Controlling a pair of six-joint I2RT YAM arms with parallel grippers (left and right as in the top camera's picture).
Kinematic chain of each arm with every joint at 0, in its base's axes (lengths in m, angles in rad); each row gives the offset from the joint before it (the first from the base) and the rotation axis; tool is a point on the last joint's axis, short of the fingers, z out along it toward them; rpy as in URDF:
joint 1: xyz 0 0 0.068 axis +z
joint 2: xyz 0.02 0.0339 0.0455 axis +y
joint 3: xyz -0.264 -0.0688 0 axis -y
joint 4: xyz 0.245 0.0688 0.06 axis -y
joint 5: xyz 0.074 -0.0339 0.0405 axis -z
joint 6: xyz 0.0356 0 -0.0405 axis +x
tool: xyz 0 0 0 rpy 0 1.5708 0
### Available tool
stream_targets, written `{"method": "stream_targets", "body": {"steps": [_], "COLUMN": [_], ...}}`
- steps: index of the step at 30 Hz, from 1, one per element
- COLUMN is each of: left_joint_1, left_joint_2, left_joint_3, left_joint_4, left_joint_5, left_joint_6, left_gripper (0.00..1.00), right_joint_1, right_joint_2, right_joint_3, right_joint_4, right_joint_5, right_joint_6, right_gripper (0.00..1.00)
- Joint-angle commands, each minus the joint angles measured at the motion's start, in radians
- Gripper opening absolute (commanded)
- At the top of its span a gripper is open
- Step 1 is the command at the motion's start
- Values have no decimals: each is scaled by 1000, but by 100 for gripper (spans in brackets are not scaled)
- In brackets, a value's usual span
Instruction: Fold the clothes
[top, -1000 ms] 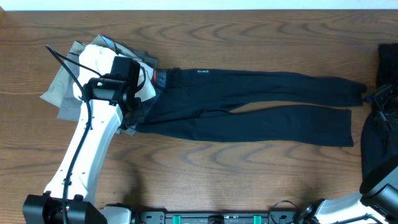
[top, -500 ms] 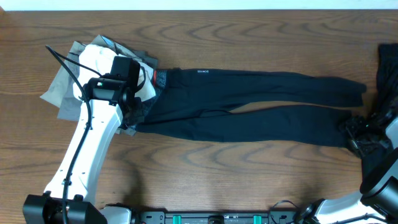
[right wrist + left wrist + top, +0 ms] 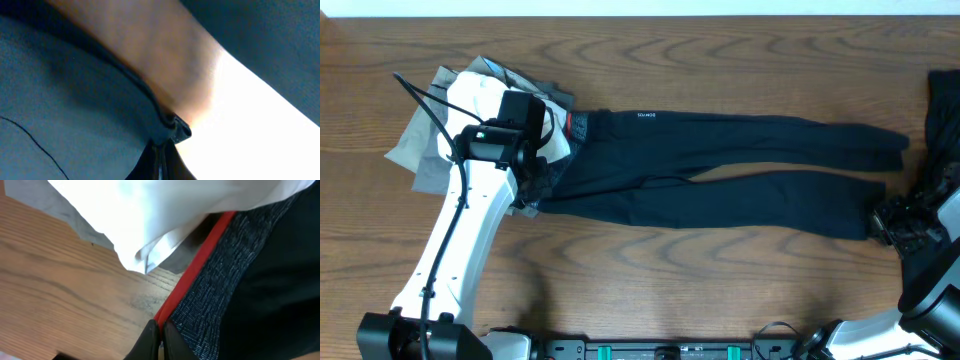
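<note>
**Q:** Where do the leggings [image 3: 720, 165] lie?

**A:** Flat on the table [image 3: 720, 60], stretched along the 9-to-3 line in the overhead view. The waistband [image 3: 215, 275] is toward 9 o'clock and both legs run toward 3 o'clock. The legs lie side by side and part a little past mid-length. The leg on the 12 o'clock side reaches further toward 3 than the other.

**Q:** Left hand?

**A:** The left hand [image 3: 161, 336] is at the waistband end. In the wrist view its fingertips are drawn together on the coral-red edge [image 3: 197, 262] of the grey band, pinching it. The red strip runs slantwise from upper right down into the pinch. Bare wood shows at 9 o'clock of the fingers and black fabric at 3 o'clock.

**Q:** Right hand?

**A:** The right hand [image 3: 894, 222] is at about 4 o'clock on the table, at the hem of the leg nearer 6 o'clock. In the wrist view its fingers are closed on a fold of that black hem, with fabric bunched just above the tips. That picture is dim and partly washed out, so nothing finer can be read.

**Q:** Other cloth?

**A:** A white garment [image 3: 150, 215] overlaps the waistband from 12 o'clock in the left wrist view. A grey cloth [image 3: 415, 150] lies at 10 o'clock on the table, partly under the left arm [image 3: 470, 240]. A black garment [image 3: 942, 100] sits at the 3 o'clock edge, cut off by the frame and just beside the leg ends. Whether it touches them I cannot tell.
</note>
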Motion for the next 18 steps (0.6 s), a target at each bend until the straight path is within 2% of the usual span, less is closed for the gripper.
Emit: {"method": "stream_targets", "body": {"steps": [1,8,18], "left_joint_1": [5,5,5], "left_joint_2": [0,0,0], "left_joint_3": [12,12,12], "left_joint_4": [-10,-37,-83], "left_joint_5": [-20,-19,-20], "left_joint_6": [5,5,5], "left_gripper": [6,7,8], "right_joint_1": [-37,-100,-107], "right_joint_2": [-20,-109,-150], "right_joint_3": [80,211,223], "right_joint_4": [-55,-143,-168], "right_joint_5": [90,264,318], "right_joint_6": [8,-3,-37], "right_gripper": [1,1,2]}}
